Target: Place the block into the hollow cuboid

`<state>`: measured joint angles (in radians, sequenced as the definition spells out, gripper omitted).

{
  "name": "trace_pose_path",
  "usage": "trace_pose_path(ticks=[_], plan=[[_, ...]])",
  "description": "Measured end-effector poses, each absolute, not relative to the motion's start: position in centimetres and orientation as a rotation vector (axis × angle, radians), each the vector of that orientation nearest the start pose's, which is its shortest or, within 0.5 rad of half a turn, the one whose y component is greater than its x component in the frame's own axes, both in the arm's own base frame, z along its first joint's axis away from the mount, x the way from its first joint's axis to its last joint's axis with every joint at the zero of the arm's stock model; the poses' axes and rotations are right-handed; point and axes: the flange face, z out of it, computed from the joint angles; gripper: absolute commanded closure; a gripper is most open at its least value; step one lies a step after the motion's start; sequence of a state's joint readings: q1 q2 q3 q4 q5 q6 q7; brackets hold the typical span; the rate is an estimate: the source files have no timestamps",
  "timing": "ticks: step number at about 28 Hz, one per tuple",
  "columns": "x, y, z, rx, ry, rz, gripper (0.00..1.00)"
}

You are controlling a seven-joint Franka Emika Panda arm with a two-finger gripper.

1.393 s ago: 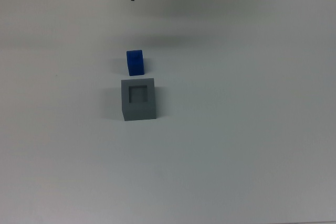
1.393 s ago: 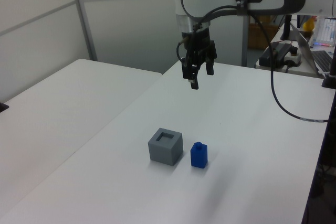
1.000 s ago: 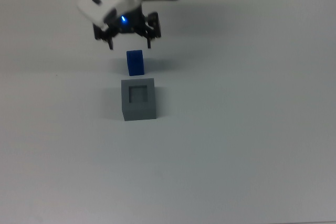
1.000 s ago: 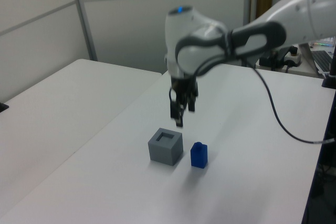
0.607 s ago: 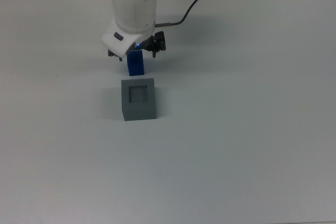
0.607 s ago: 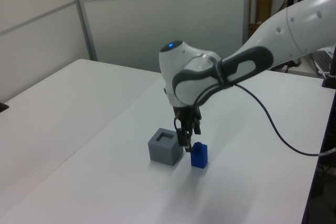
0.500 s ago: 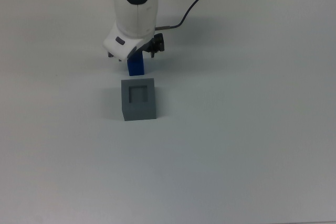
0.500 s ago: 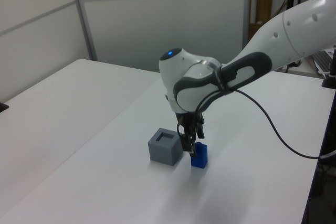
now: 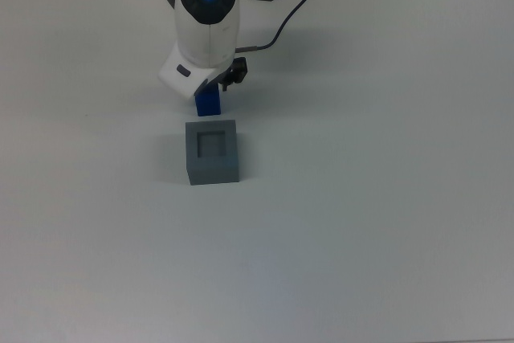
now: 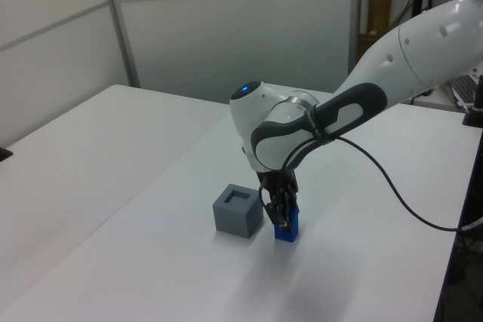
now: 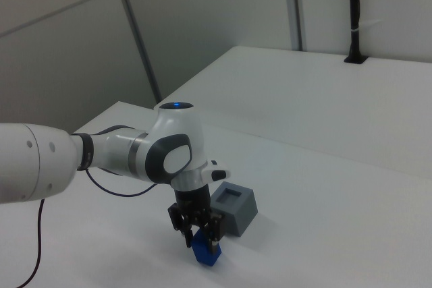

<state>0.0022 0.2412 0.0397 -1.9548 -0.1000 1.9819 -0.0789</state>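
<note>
The table (image 9: 385, 222) is a plain white surface. The arm (image 10: 362, 96) reaches down over it with the wrist pointing straight down at the work.

The hollow cuboid (image 9: 213, 153) sits flat on the table with its square recess facing up and unobstructed. In the top view it lies just below the block, near it but not touching.

The block (image 11: 206, 251) stands upright on the table, just beside the hollow cuboid, not yet lifted.

The gripper (image 11: 200, 231) is lowered over the block, fingers apart and straddling its upper part, one on each side; no clamping is evident.

Assessment: the step in hand is the grasp. To do it well, the fingers should settle lower on the block and close squarely on opposite faces. The block should come up straight, clear the cuboid's rim before travelling, and be aligned square with the recess. An off-centre or tilted grip risks the block catching on the rim.
</note>
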Motion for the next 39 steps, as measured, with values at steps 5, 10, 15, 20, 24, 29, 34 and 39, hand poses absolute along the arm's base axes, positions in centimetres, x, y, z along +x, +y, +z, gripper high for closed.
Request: trace_pose_path(ticks=[5, 10, 15, 20, 24, 29, 34, 39], plan=[[58.0, 1.8, 34.6, -3.181, -0.263, 0.325, 0.63], [58.4, 1.7, 37.6, -3.18, -0.249, 0.34, 0.63], [59.4, 1.8, 43.0, -3.149, -0.207, 0.325, 0.63], [61.1, 1.7, 47.6, -3.139, -0.182, 0.193, 0.63], [63.0, 1.5, 48.3, -3.142, -0.174, 0.145, 0.63], [65.3, 1.7, 46.0, -3.139, -0.178, 0.168, 0.63], [66.9, 2.4, 43.7, -3.136, -0.192, 0.196, 0.63], [67.9, 2.3, 43.6, -3.141, -0.19, 0.132, 0.63]])
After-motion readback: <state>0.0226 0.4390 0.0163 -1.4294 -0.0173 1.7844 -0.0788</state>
